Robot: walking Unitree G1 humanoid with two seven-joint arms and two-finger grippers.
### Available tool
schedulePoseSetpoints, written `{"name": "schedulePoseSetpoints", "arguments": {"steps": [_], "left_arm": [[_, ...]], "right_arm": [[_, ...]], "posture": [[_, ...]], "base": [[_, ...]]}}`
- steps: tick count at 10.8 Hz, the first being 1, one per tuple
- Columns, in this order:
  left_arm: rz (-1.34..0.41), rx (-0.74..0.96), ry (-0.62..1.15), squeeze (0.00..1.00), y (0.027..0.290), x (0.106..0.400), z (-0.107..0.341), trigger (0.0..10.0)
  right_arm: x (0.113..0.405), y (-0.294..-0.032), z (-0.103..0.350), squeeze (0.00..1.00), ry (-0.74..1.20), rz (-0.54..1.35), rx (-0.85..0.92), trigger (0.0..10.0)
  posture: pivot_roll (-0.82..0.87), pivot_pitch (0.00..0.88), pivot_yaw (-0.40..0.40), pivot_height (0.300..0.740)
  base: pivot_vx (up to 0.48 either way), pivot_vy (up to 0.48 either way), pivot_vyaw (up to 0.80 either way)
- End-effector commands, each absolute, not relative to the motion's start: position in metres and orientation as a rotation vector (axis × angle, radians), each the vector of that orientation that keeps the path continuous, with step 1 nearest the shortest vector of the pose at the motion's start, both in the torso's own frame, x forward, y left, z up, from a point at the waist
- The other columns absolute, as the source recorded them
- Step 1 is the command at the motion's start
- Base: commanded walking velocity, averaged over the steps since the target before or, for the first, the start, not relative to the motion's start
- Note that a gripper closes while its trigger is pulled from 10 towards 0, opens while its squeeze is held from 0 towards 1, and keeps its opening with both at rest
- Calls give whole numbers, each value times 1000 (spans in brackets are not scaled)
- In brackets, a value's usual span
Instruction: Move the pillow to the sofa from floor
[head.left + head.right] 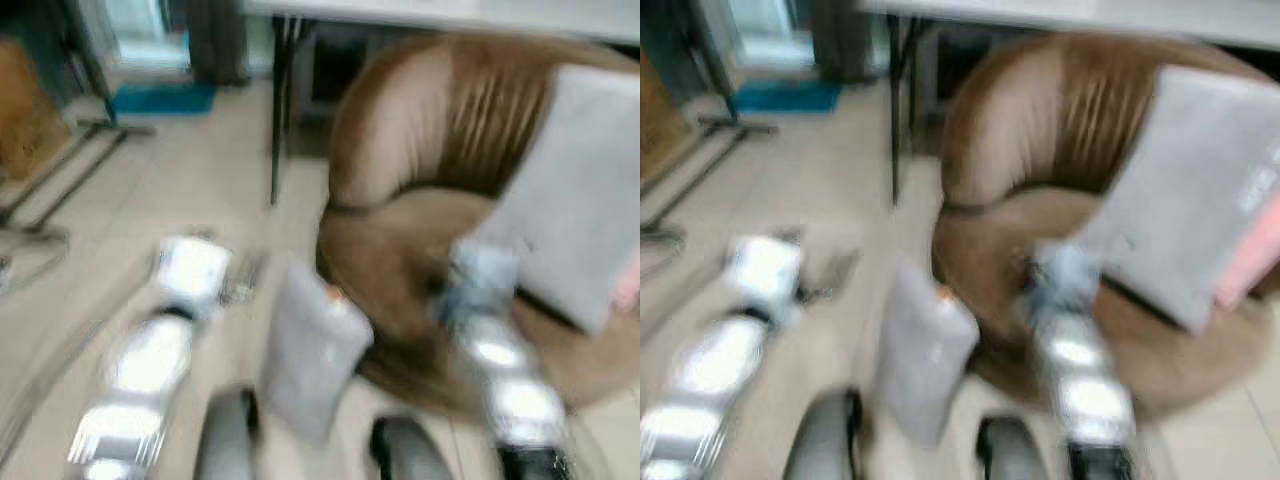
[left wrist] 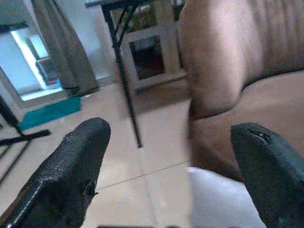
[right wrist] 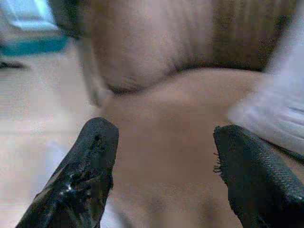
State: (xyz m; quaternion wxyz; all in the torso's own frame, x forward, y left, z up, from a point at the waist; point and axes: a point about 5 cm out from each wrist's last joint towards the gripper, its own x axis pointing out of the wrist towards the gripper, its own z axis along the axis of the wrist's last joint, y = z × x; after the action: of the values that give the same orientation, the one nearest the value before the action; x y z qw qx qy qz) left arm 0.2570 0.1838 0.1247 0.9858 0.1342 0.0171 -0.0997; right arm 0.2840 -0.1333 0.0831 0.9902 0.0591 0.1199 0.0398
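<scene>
Black-legged table (image 1: 277, 110) behind brown seat, pale top along upper edge. Teal mat (image 1: 163, 98) on tile floor (image 1: 200, 180) far left. Grey curtain (image 2: 66, 52) beside bright doorway. Black stand legs (image 1: 60, 190) left.

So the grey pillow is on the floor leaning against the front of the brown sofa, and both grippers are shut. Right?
Not quite: both grippers are open. The left wrist view shows the left gripper with its fingers wide apart, and the right wrist view shows the same for the right gripper. The grey pillow is indeed on the floor against the brown sofa.
</scene>
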Motion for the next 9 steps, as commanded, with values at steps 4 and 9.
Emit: {"name": "schedulePoseSetpoints", "arguments": {"steps": [4,9], "left_arm": [[-267,246,25,0,165,259,124,10000],[-261,277,37,0,167,253,120,10000]], "right_arm": [[277,-140,77,0,274,217,16,10000],[279,-146,61,0,353,315,-18,10000]], "posture": [[5,0,-37,550],[26,0,-53,550]], "base": [[331,0,500],[50,0,160]]}}
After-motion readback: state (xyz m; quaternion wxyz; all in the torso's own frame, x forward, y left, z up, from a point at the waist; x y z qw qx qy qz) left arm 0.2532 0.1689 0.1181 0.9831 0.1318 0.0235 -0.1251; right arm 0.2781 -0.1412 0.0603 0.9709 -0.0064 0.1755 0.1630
